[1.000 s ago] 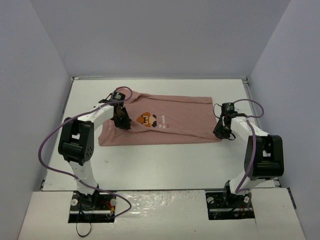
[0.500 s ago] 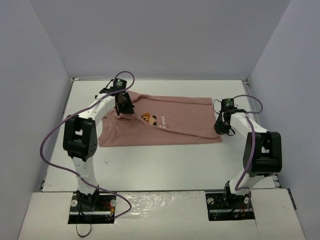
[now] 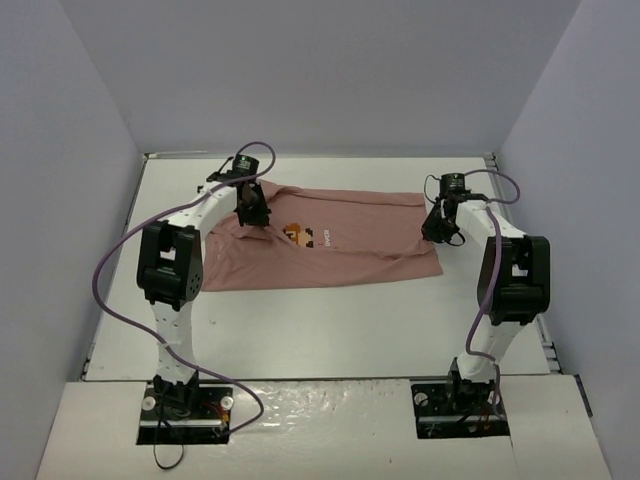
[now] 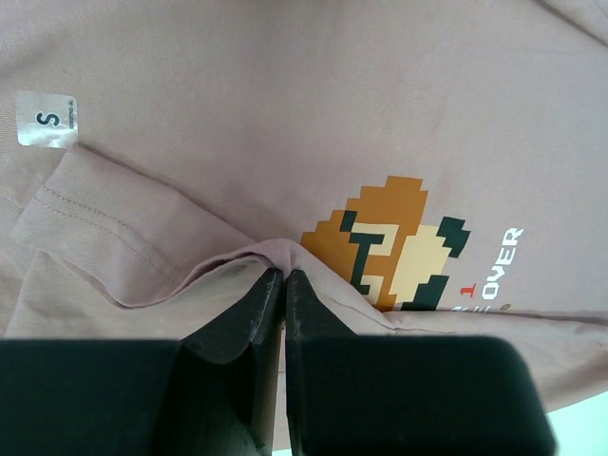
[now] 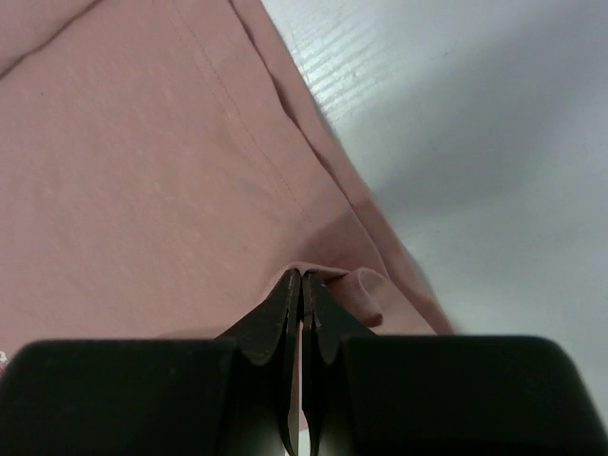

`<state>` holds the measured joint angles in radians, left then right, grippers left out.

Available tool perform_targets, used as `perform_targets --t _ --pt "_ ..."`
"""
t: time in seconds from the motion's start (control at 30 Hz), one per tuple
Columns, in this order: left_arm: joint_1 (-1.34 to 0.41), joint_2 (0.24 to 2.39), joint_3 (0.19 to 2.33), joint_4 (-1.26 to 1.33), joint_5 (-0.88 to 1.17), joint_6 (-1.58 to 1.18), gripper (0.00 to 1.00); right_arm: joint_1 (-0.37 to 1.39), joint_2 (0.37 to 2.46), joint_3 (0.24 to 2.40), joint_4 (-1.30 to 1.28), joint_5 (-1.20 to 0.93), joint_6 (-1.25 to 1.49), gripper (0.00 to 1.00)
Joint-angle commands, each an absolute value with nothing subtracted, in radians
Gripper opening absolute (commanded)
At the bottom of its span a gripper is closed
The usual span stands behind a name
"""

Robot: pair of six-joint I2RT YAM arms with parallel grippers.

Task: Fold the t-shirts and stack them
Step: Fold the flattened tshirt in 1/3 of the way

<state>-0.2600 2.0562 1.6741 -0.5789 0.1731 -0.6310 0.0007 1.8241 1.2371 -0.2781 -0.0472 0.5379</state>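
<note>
The salmon-pink t-shirt (image 3: 350,262) lies spread across the middle of the white table, its pixel graphic (image 3: 297,234) facing up. My left gripper (image 3: 251,214) is over the shirt's left part, next to the graphic. In the left wrist view it (image 4: 285,274) is shut on a raised ridge of the t-shirt (image 4: 285,114), close to the orange and black graphic (image 4: 394,247). My right gripper (image 3: 437,228) is at the shirt's right edge. In the right wrist view it (image 5: 302,277) is shut on a pinch of the t-shirt (image 5: 142,171) near the hem, with a small curl of cloth beside it.
A white size sticker (image 4: 47,119) marked S sits on the shirt. The bare table (image 3: 330,330) stretches from the shirt to the arm bases. Grey walls close in the left, back and right sides. Purple cables (image 3: 110,270) loop off both arms.
Both grippers have moved toward the back of the table. The right gripper has shut on the shirt's right edge. Held cloth has shifted back with them, partly covering the graphic.
</note>
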Motion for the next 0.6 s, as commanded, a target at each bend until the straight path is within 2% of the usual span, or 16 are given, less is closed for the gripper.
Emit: perform_targets --t 0.0,0.13,0.17,0.3,0.4,0.57 --pt "-0.261 2.037 1.734 -0.569 0.15 -0.601 0.01 -0.031 1.838 1.291 -0.289 -0.063 0.575 0.0" --pt "-0.257 2.034 1.744 -0.569 0.145 -0.596 0.01 -0.052 1.824 1.268 -0.29 -0.054 0.575 0.04" --pt "-0.256 2.032 1.75 -0.569 0.144 -0.592 0.01 -0.061 1.812 1.255 -0.29 -0.048 0.575 0.11" --pt "-0.253 2.025 1.771 -0.569 0.14 -0.582 0.06 -0.07 1.762 1.234 -0.291 -0.017 0.561 0.27" --pt "-0.254 2.02 1.79 -0.567 0.145 -0.576 0.14 -0.072 1.698 1.215 -0.291 -0.01 0.542 0.3" --pt "-0.254 1.987 1.803 -0.568 0.163 -0.564 0.27 -0.072 1.609 1.111 -0.292 -0.04 0.495 0.3"
